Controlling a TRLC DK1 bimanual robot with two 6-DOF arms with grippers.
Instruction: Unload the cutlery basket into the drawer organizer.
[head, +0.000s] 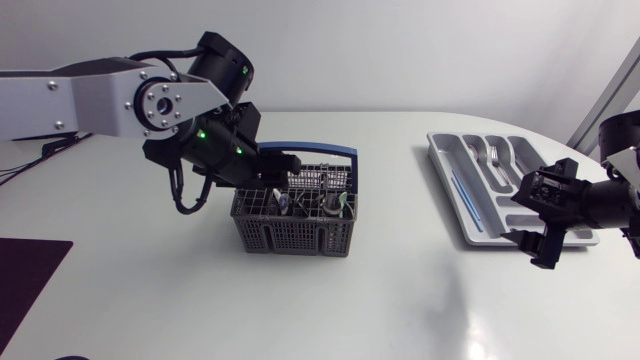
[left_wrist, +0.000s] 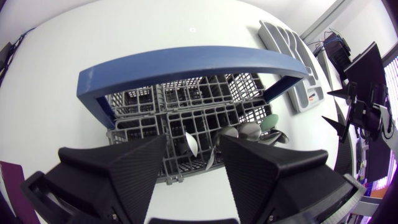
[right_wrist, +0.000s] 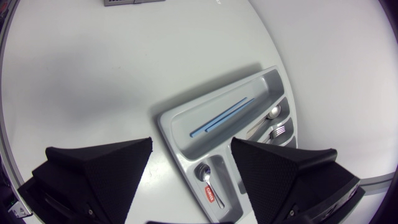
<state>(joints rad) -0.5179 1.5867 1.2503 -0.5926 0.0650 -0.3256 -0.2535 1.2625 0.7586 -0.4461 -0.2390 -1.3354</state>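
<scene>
The grey cutlery basket with a blue handle stands mid-table and holds several pieces of cutlery. My left gripper hangs over its left half. In the left wrist view the left gripper is open, with a spoon upright in the basket just ahead of the gap; more spoons lie beside it. The grey drawer organizer sits at the right. My right gripper hovers open and empty over its near end, and the right gripper looks down on the organizer.
The organizer holds thin blue sticks, a spoon, a fork and a small spoon. A dark mat lies at the table's left front edge.
</scene>
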